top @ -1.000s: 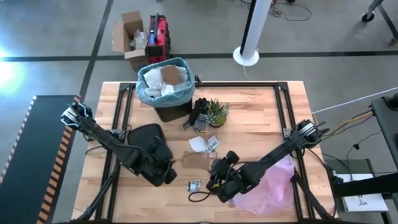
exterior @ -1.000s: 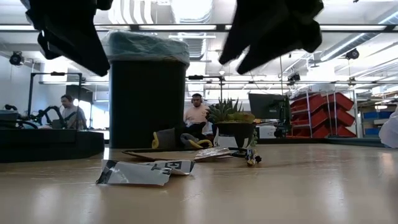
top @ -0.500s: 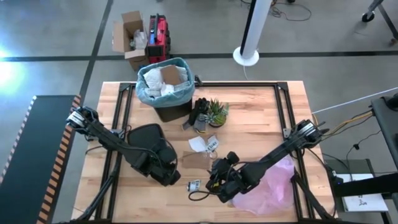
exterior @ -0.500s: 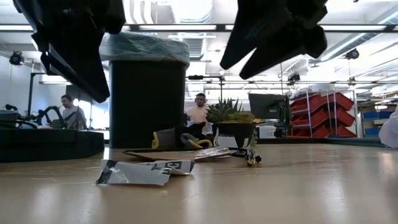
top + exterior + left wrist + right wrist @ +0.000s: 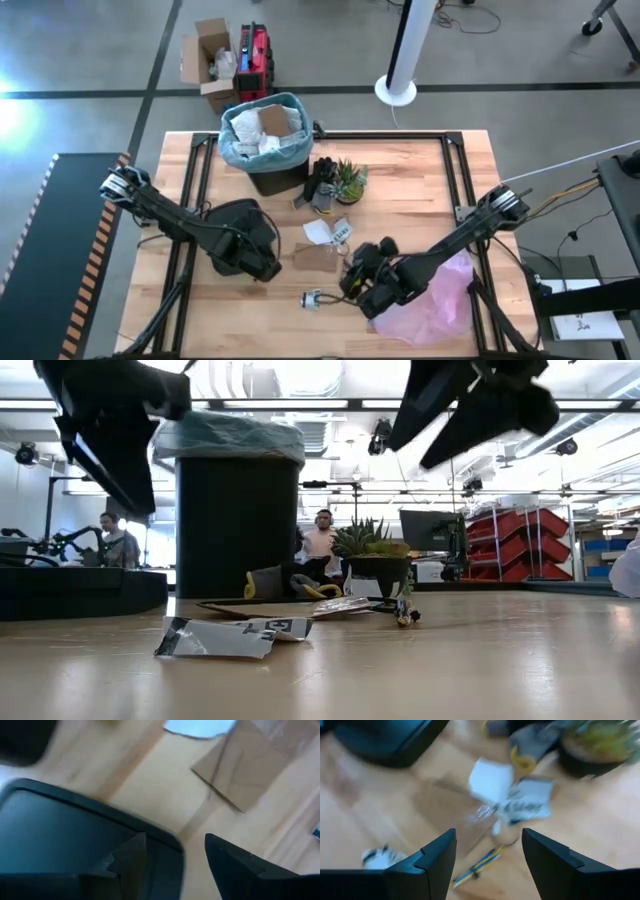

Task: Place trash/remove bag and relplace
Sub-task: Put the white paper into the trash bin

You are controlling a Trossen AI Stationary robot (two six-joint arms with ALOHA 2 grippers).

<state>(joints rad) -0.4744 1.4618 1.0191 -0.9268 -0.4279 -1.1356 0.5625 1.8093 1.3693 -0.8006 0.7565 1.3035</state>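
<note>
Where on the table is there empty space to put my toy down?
The far right corner of the table, between the plant and the right rail, is bare wood. So is the strip between the bin and the left rail. The middle is crowded: paper trash, brown cardboard, a black lid and both arms. The pink bag fills the near right.

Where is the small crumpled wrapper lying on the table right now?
In the high view the wrapper lies near the table's front edge, just left of the right gripper.
</note>
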